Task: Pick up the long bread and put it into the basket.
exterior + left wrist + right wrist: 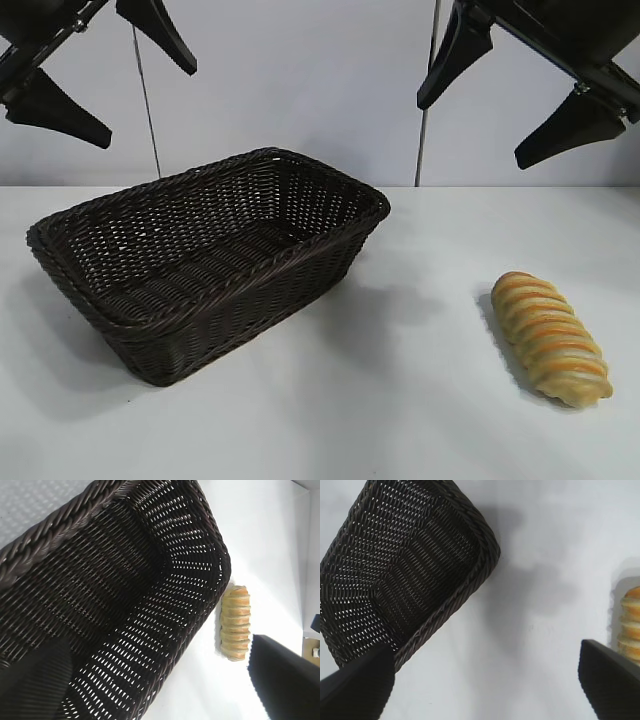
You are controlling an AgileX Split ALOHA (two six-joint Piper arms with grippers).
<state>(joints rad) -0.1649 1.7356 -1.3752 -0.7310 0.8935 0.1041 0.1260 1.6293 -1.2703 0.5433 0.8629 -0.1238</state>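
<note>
The long bread (551, 338) lay on the white surface (400, 400) at the near right, well apart from the basket (205, 260), which sat at the left with its long axis running from near left to far right. In the exterior view both arms hung high above the surface: the left hand (105, 85) was above the basket's far left end and the right hand (520, 100) above the bare surface beyond the bread, each with its two dark fingers spread wide and nothing between them. The left wrist view looked down into the basket's woven interior (125, 605) and showed the whole loaf (235, 622) lying just past one of the basket's corners, a closeness the exterior view did not suggest. The right wrist view took in most of the basket (410, 575) and a sliver of the bread (631, 625) at the picture's edge, with its fingertips (612, 680) dark in the foreground
</note>
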